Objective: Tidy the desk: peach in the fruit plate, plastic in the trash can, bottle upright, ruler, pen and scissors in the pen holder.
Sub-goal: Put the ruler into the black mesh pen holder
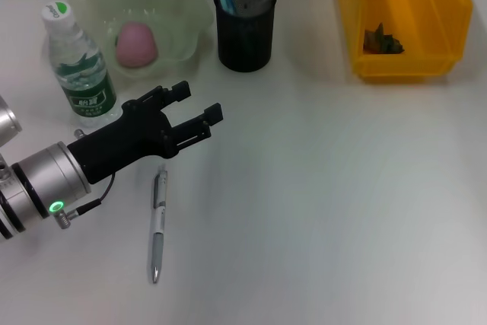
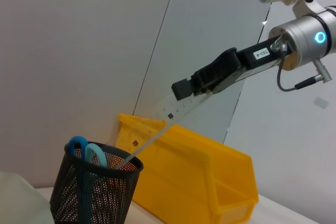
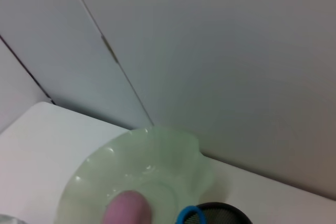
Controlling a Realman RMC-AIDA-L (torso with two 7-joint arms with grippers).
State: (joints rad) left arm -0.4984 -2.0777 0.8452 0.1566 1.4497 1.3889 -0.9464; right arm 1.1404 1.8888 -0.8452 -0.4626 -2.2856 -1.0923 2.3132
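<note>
Hovering left gripper: jaws spread, empty, above the pen, arm reaching from the left.
Bottle: upright, beside the fruit plate.
Peach: in the plate.
Pen holder: holds blue-handled scissors.
Right gripper: pinching a clear ruler, tip inside the holder.
Yellow bin: holds dark scrap.
</note>
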